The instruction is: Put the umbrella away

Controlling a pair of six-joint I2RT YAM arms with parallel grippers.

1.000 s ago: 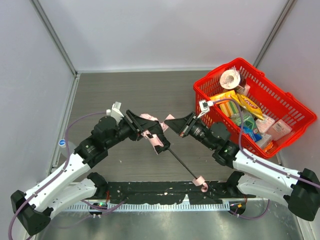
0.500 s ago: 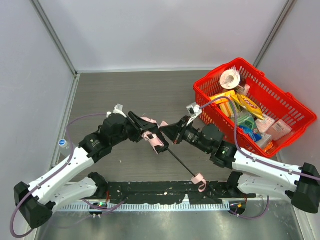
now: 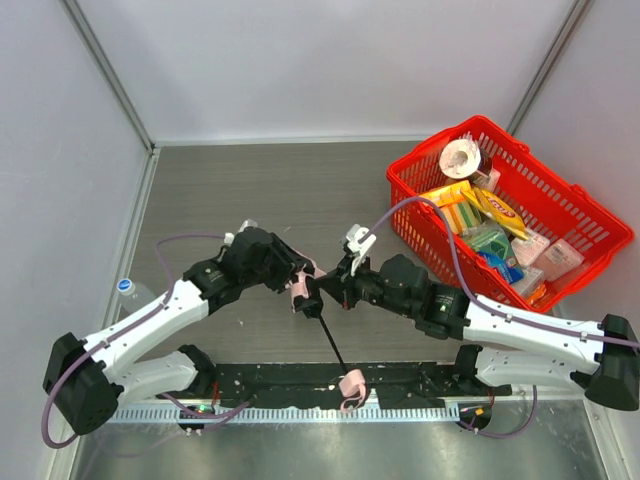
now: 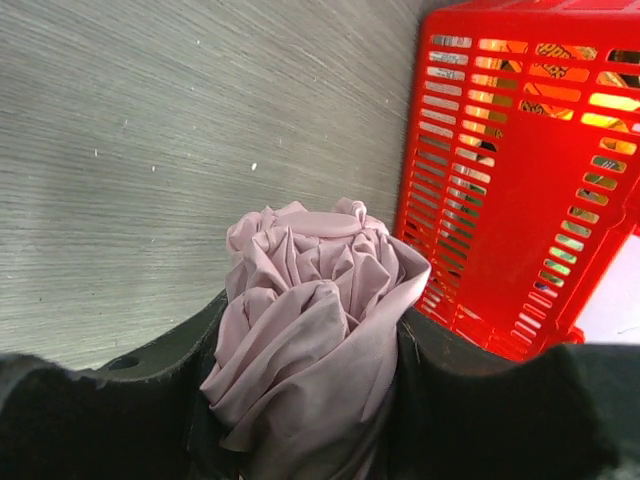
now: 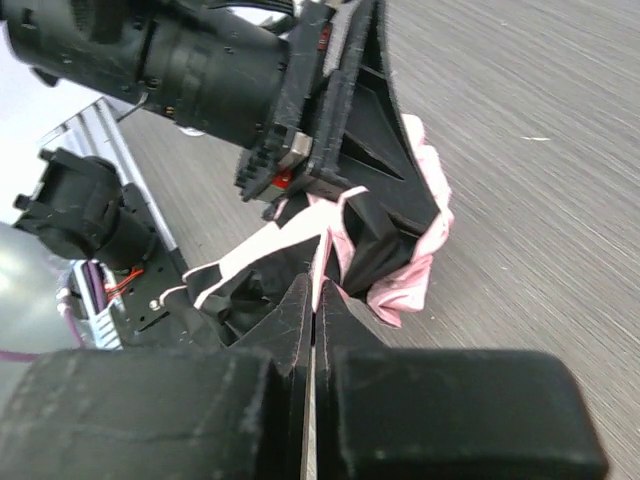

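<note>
Half a second ago the thin black shaft point(image 3: 328, 343) of the pale pink fabric compact umbrella point(image 3: 299, 291) ran out from the folded canopy toward 4 o'clock. It now points nearer 5 o'clock. The small pink handle point(image 3: 351, 388) has slid toward 8 o'clock and lies over the black mounting strip point(image 3: 290, 378) at the near edge of the grey wood-grain bench point(image 3: 250, 190). The canopy itself has come a little toward 6 o'clock, and both arms have moved with it. A second ago the right jaws were already shut. They have since moved toward 6 o'clock and now meet the canopy.

The left arm point(image 3: 150, 320) reaches in from 8 o'clock with its jaws clamped on the bunched canopy. In the left wrist view the pleated fabric point(image 4: 310, 320) fills the gap and presses against a dark finger on either side. Its rounded tip sticks out ahead toward the red plastic mesh basket point(image 4: 520, 190).

The right arm point(image 3: 520, 325) comes in from 4 o'clock. In the right wrist view its fingers point(image 5: 285, 335) stand almost together, with only a hairline slit between them. Their tips meet a thin pink edge of the umbrella point(image 5: 425, 250), just below the left jaws. I cannot tell whether anything thin is pinched in that slit.

The umbrella sits at mid-bench, with its canopy between the two sets of jaws and its handle out at 5 o'clock. The basket point(image 3: 560, 190) stands well apart at 2 o'clock, filled with packets.
</note>
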